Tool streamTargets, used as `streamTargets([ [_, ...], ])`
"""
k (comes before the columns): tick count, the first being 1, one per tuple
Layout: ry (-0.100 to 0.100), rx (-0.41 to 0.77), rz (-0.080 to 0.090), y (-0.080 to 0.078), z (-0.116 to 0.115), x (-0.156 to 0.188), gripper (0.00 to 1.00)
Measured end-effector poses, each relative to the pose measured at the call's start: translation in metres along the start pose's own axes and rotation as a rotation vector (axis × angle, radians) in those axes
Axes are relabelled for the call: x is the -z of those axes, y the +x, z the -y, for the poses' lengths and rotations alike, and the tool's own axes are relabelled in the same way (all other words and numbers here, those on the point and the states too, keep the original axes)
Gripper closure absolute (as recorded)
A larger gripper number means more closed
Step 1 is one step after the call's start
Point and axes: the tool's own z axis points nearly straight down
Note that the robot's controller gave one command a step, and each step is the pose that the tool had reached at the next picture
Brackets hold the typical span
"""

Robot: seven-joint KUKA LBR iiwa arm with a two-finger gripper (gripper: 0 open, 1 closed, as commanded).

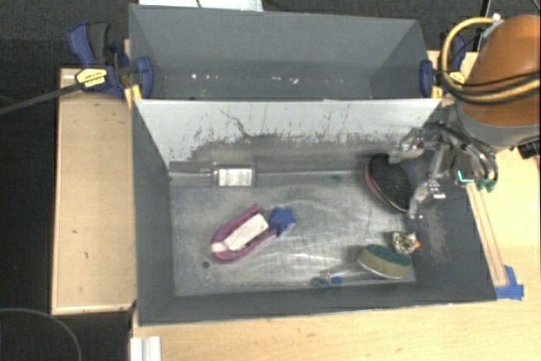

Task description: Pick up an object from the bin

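- Grey metal bin (161, 207) seen from above, with sloping walls and a scuffed floor.
- From the right of the view the robot arm (507, 110) reaches in, and its gripper (418, 205) hangs low over the bin's right part, close to the right wall.
- You cannot tell from this angle whether the gripper is spread or closed. No object can be seen held in it.
- Just to the left of the gripper lies a dark oval thing (385, 182), possibly a brush head, though the view is too poor to be sure.
- Just below the gripper's tip in the view lies a small teal-and-orange thing (406, 243). It is touching or just beside a flat green oval pad (380, 261) near the front wall.
- Well apart, in the left half of the bin, lies a purple-and-white oblong thing (241, 234) with a blue piece (282, 220) at its right end. A small clear bottle (230, 177) lies at the foot of the back wall.
- By my judgement nothing is picked yet, and the step in hand is settling over one target and going down.
- To do it well, choose one of the three near things and centre the gripper squarely over it before you descend.
- Keep clear of the right wall as you go down.
- The small thing and the pad lie close together, so aim to pinch one of them, not both.
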Motion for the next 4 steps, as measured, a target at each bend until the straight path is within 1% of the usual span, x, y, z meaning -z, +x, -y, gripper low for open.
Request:
streamTargets([
  [1,0.002,0.305,0.013,0.033,0.006,-0.129,0.00],
  [2,0.007,0.342,0.013,0.037,-0.020,-0.128,0.00],
  [3,0.014,0.397,0.034,0.046,-0.022,-0.136,0.00],
  [4,0.004,0.460,0.013,0.006,-0.065,-0.130,0.00],
])
